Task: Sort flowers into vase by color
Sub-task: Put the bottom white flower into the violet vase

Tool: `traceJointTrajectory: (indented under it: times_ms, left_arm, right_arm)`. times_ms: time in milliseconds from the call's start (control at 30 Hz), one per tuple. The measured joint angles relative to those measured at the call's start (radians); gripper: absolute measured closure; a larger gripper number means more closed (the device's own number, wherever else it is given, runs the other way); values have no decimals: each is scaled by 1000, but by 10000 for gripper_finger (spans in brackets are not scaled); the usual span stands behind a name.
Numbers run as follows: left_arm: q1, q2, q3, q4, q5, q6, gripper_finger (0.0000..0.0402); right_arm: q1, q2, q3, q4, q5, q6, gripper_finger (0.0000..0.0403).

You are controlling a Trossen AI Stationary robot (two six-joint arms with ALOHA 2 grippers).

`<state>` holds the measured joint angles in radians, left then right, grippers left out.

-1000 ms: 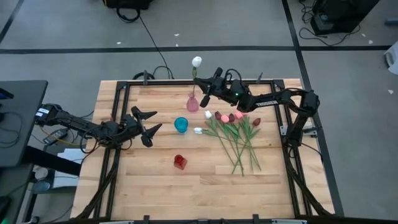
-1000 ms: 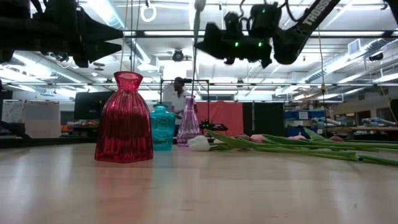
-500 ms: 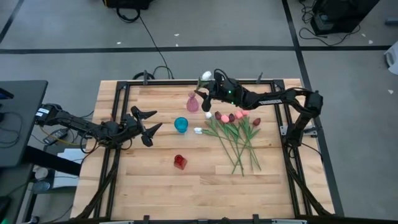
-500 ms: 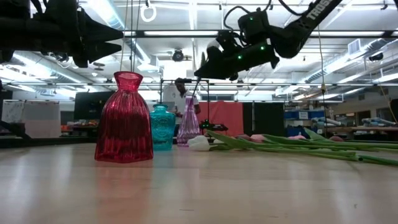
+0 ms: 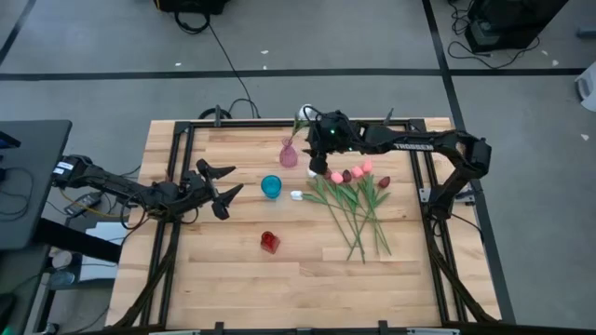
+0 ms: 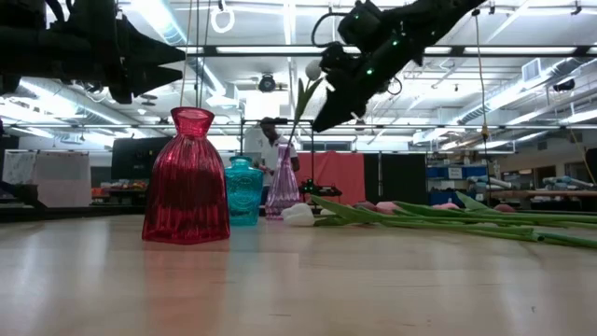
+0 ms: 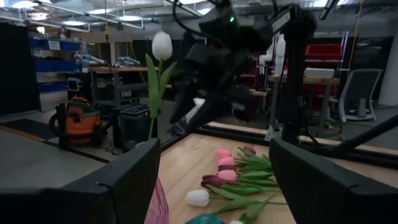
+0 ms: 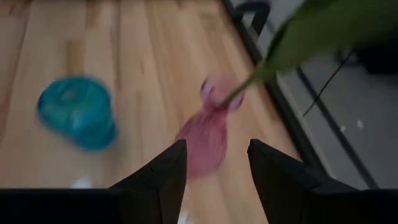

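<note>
The wooden table (image 5: 233, 279) carries three small vases, and the pink vase (image 5: 289, 155) near its far edge serves as landmark. The right gripper (image 5: 317, 130) hangs just beside and above this vase; in the right wrist view its jaws stand parted with nothing between them, the vase mouth directly ahead. A white tulip (image 7: 161, 45) stands in the pink vase, its stem running almost upright from the neck and its head level with the right gripper. The other flowers (image 5: 358, 200) lie flat in a loose bunch on the table, on the right gripper's side of the pink vase, heads toward the vase and long stems running toward the near edge. The right arm is much the nearer to them. The teal vase (image 5: 270, 186) sits just nearer than the pink one, the red vase (image 5: 269, 242) farther toward the near edge. The left gripper (image 5: 226, 189) waits to the left of the teal vase, jaws spread and empty.
</note>
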<state>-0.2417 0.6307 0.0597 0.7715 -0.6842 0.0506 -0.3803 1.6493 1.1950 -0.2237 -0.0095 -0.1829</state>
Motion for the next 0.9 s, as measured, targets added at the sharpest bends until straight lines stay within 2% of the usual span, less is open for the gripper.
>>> traceJointTrajectory:
  times_ms: [100,200,467,700,900]
  left_arm:
    - [0,0,0,0,0,-8,94]
    - [0,0,0,-1,0,-29,94]
    - [0,0,0,-6,-8,-40,94]
    - [0,0,0,-3,-34,-36,94]
    - [0,0,0,16,-53,-1,94]
  right_arm:
    - [27,-27,-5,-101,25,3,219]
    - [73,-60,-60,-98,45,22,219]
    - [248,-67,-233,-104,39,225,225]
    - [402,-15,-232,-194,122,314,250]
    - [425,-9,-231,-232,194,349,271]
